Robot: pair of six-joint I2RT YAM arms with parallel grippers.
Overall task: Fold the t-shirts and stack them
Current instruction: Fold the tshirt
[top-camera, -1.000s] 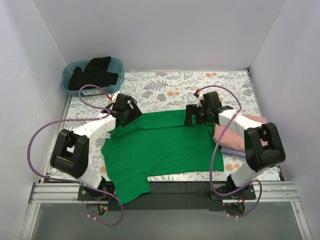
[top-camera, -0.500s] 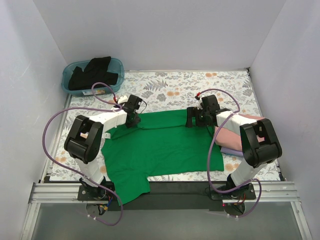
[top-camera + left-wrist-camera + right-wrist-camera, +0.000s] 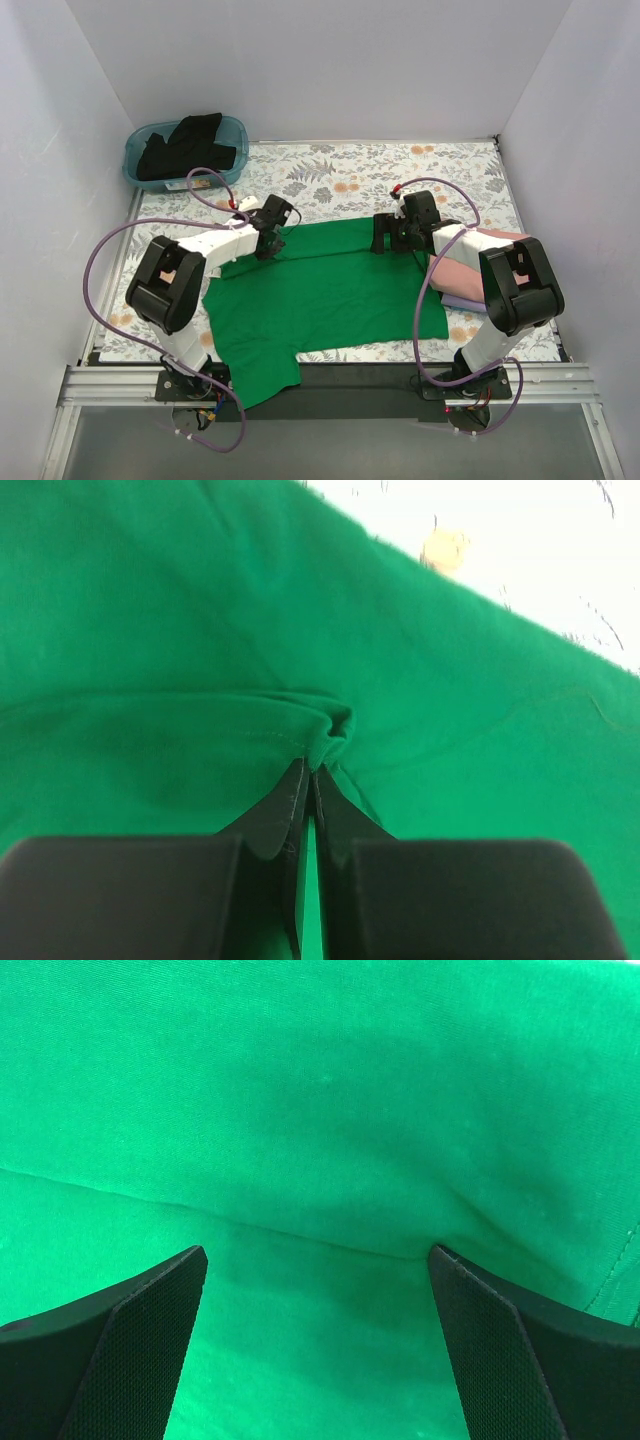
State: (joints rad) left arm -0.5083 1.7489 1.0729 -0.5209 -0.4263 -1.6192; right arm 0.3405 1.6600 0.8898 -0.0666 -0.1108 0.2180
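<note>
Green t-shirt lies spread on the table, nearer the arms than the teal tub. It looks soft, light and limp, so the far hem is likely the best place to pinch it. Left fingers pinch a hem fold; right fingers gape wide over the cloth.

green shirt: spread mostly flat, bunched where my left gripper pinches it | pink shirt: folded at my right, on lavender shirt | black shirt: crumpled in tub, far left
</note>
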